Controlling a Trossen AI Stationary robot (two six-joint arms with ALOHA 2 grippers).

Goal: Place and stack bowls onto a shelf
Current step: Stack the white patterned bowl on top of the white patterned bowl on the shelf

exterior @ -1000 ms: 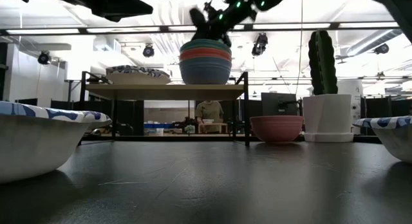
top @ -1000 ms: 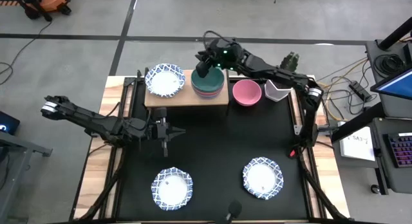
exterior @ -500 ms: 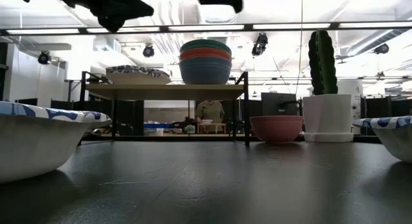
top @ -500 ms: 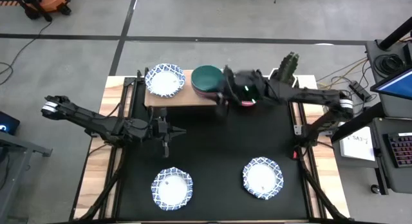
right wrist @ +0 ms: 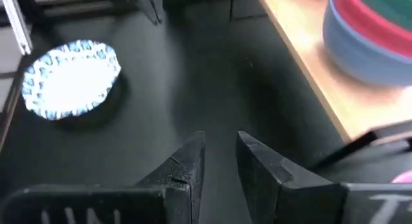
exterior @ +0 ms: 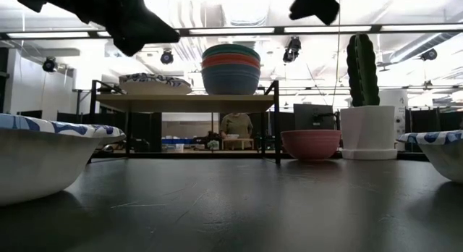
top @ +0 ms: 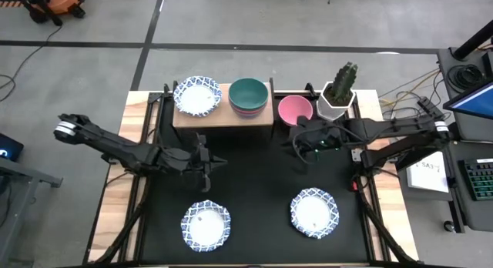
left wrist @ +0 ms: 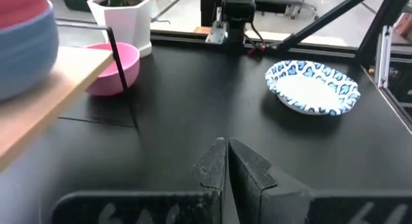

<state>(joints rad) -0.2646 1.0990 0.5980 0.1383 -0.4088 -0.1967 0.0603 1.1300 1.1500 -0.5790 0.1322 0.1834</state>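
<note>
Bowls counted in the high view: three patterned white ones and four plain. One patterned bowl (top: 197,95) sits on the left part of the shelf (top: 223,118); beside it, a stack of three plain bowls (top: 249,97), dark green on top, red, then grey-blue at the bottom. The pink bowl (top: 295,110) sits on the black mat (top: 254,183) just right of the shelf, next to the cactus pot (top: 337,98). Two more patterned bowls are on the mat near the front, one left (top: 206,225), one right (top: 314,212).

Left gripper (top: 206,166) hovers over the mat in front of the shelf, jaws pressed together, empty. Right gripper (top: 300,142) is above the mat just in front of the pink bowl, jaws slightly spread, holding nothing.

Versus a second ago: right gripper has left the top of the stack and pulled back toward the right; left gripper shifted slightly. Bowls unchanged.
</note>
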